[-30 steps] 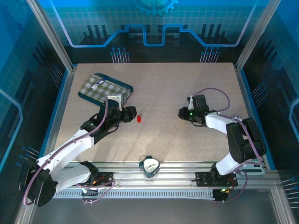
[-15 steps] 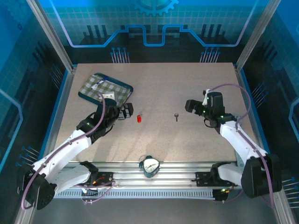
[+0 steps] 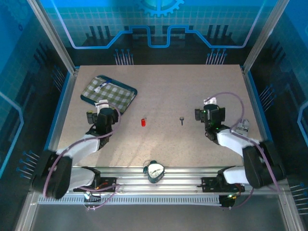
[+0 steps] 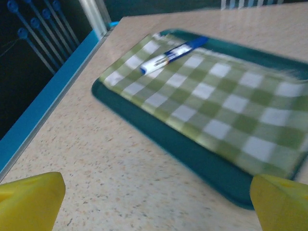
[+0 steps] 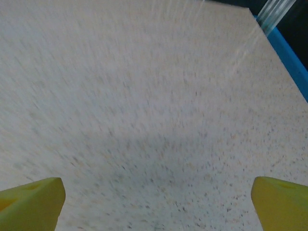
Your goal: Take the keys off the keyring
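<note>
The small red keyring [image 3: 143, 122] lies on the table a little left of centre. The tiny dark grey key [image 3: 182, 120] lies by itself to its right, a clear gap between them. My left gripper [image 3: 98, 110] sits well left of the keyring, pointing at the tray. In the left wrist view it [image 4: 159, 204] is open, with its yellow fingertips [image 4: 31, 199] far apart facing the tray. My right gripper [image 3: 208, 109] sits right of the key. It [image 5: 156, 204] is open too, with nothing between its yellow fingertips [image 5: 33, 202].
A teal tray [image 3: 126, 102] [image 4: 192, 156] with a green checked cloth and a blue-and-white pen [image 4: 173, 54] lies at the far left, just ahead of my left gripper. A round clock-like dial [image 3: 155, 170] rests at the near edge. The blue table border [image 5: 288, 57] runs along the right.
Both grippers have opened and drawn back from the middle toward their own sides. The key, hidden a second ago, now lies on the table apart from the red keyring.
</note>
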Robot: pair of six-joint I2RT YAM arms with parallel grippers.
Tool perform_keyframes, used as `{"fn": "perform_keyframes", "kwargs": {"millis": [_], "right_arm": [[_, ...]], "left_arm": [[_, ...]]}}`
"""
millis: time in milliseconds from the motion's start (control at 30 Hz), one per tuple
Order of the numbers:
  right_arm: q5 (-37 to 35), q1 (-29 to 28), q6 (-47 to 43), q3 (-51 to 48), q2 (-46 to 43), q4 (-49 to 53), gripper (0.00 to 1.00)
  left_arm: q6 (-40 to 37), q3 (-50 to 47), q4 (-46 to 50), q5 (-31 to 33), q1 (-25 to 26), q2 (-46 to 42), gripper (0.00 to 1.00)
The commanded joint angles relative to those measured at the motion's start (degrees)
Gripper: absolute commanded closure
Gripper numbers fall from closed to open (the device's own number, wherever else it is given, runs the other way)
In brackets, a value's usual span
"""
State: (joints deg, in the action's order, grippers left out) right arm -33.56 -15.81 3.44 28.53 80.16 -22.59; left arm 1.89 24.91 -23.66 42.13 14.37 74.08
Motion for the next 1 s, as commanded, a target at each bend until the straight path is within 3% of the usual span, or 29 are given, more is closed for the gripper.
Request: {"fn": "perform_keyframes", "kwargs": {"millis": [0,67,167,300,333,367,400,467,567,967], "right_arm": [[-6.18,-1.25,-9.18,-2.06,5.64,-23.40,0.00],[-4.28,-1.27,-11.16,-3.77,8.16,-30.15,0.00],[0.15,0.69,-9.33,-4.00,7.05,-28.06,0.00],[20.60,10.07,-2.78,-4.05,5.63,-22.76,0.00],[26.90,12.79,-2.17,-6.41,7.44,-26.51,0.00],[27.40,13.23,-1.96,-8.57,8.46,-34.32,0.00],[26.30,13.34,-1.35,-8.86,7.28,-33.12,0.00],[22.72,12.16,-1.36,-8.56,7.75,-33.51,0.00],[16.54,7.83,-4.88,-7.68,8.53,-33.06,0.00],[21.24,10.73,-2.83,-6.49,7.85,-29.73,0.00]], "left_arm": [[-4.45,-2.57,-22.19,1.29,-1.41,7.00,0.01],[-6.35,-4.92,-32.39,-2.27,-1.59,9.84,0.00],[-7.73,-6.21,-39.84,-4.75,-2.42,13.77,0.01],[-6.92,-7.73,-39.81,-13.51,-4.12,12.98,0.01],[-3.79,-8.01,-36.50,-20.77,-7.37,11.94,0.01],[-1.90,-8.44,-37.07,-26.53,-10.48,13.69,0.01],[-1.83,-8.41,-43.77,-26.20,-11.75,17.10,0.01],[0.25,-5.12,-30.45,-26.18,-12.00,13.40,0.01],[-2.25,-5.47,-34.67,-23.68,-10.17,15.17,0.01],[-4.15,-6.31,-37.39,-21.70,-8.22,15.74,0.01]]}}
